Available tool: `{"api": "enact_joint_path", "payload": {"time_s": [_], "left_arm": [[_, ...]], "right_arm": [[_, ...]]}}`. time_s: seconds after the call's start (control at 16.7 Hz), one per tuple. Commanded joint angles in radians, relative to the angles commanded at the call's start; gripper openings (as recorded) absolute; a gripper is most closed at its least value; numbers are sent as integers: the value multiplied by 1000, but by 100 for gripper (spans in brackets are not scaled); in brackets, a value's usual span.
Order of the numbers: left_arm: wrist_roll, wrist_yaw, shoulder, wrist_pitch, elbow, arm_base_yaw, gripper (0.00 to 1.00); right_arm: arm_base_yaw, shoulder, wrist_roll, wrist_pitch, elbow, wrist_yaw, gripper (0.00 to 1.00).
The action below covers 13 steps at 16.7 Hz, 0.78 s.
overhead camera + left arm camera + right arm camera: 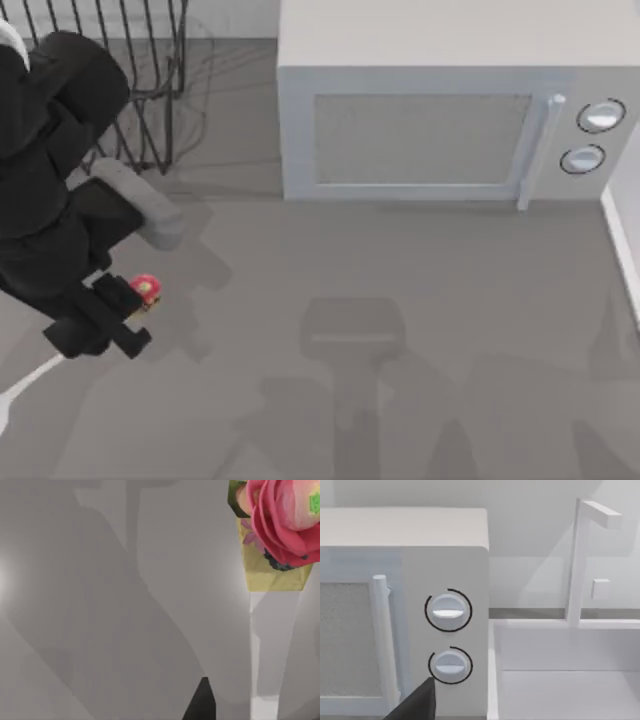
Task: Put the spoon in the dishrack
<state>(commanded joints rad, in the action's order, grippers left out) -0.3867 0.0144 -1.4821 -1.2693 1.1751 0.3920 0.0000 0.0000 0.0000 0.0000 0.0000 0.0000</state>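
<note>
The spoon (146, 288) lies slantwise at the table's left side, its red ornament toward the middle and its white bowl end near the left edge. My left gripper (115, 325) sits over the ornament end of the handle and looks shut on it. In the left wrist view the spoon (262, 645) runs as a white handle up to a yellow collar and the big red ornament, with one dark fingertip (200, 707) beside it. The dishrack (150, 90) stands at the back left, partly hidden by my left arm. One dark fingertip (417, 705) of my right gripper shows before the microwave's knobs.
A grey microwave (420, 130) fills the back middle and right, its door shut and two knobs on its right. A white basin (560, 680) with a tall tap (580, 555) stands to the right of the microwave. Arm shadows fall on the grey tabletop (400, 300).
</note>
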Motion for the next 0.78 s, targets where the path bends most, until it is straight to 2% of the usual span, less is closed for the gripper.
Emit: {"api": "enact_joint_path", "payload": {"time_s": [0.3, 0.78], "left_arm": [[8, 0, 69, -220, 186, -1, 0], [16, 5, 89, -197, 191, -18, 0]], "right_arm": [[0, 0, 0, 0, 0, 0, 100], [0, 0, 0, 0, 0, 0, 100]]}}
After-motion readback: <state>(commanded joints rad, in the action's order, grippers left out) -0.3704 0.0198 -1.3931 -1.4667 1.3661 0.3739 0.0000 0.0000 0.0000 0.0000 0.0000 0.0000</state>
